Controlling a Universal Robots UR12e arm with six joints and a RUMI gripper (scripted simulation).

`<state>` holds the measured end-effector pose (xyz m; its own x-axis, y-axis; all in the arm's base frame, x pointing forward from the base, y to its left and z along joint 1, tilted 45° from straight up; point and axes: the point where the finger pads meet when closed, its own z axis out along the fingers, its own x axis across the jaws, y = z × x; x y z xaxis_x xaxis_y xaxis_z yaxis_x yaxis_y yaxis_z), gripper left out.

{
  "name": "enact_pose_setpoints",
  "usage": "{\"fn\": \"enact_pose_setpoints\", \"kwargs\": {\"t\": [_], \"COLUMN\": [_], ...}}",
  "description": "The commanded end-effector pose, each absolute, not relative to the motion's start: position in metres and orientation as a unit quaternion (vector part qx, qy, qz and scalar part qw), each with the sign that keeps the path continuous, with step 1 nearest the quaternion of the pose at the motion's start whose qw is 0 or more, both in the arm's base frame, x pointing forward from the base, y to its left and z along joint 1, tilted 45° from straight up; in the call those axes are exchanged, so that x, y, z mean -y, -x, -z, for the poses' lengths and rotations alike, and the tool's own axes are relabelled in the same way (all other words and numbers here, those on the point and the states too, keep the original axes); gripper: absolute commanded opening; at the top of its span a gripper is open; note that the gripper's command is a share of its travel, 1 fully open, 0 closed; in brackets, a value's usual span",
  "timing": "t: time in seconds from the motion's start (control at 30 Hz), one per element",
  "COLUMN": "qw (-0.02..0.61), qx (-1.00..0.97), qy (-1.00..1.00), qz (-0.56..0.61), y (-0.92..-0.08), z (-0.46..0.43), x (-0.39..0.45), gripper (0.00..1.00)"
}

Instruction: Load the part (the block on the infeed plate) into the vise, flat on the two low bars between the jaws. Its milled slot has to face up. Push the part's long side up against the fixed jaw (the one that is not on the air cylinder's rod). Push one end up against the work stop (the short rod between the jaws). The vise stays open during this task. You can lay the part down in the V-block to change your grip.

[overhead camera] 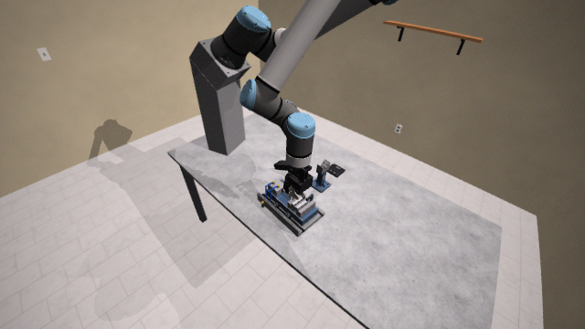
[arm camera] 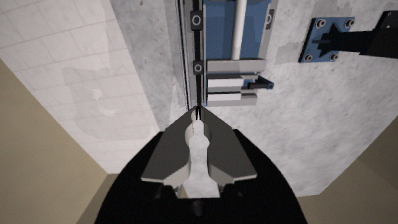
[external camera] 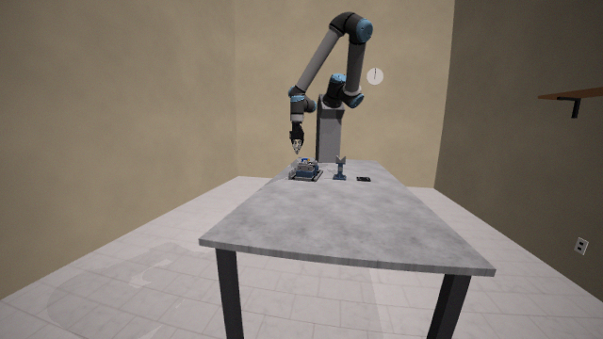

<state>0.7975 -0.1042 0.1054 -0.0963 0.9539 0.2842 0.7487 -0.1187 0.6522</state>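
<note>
My gripper [overhead camera: 292, 197] [external camera: 297, 153] [arm camera: 198, 107] is shut and empty, above the vise and toward its rail side. The pale part [arm camera: 224, 83] lies between the open vise's jaws, seen as two bright strips with a darker slot between them, so the slot seems to face up. One long side looks close to the fixed jaw [arm camera: 245, 103]; contact cannot be told. A gap shows toward the rod-side jaw [arm camera: 235, 65]. One end is near the work stop [arm camera: 260, 86], with a slight gap seeming to show. The low bars are mostly hidden.
The V-block [overhead camera: 324, 164] [external camera: 340, 160] stands beside the vise, holding nothing visible. Beyond it lies the black infeed plate [overhead camera: 336, 171] [external camera: 364, 179], with no block on it. A rail [overhead camera: 280, 216] runs along the vise. Blue hoses stand at the cylinder end.
</note>
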Motion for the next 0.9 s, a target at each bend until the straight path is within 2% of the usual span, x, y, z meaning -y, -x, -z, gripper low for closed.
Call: {"fn": "enact_pose_setpoints", "kwargs": {"t": [0.0, 0.87], "qw": [0.144, 0.143], "qx": [-0.648, -0.648], "qy": [-0.657, -0.657], "qz": [-0.358, -0.358], "y": [-0.799, -0.820], "z": [-0.104, -0.083], "x": [0.104, 0.096], "gripper": [0.00, 0.00]}}
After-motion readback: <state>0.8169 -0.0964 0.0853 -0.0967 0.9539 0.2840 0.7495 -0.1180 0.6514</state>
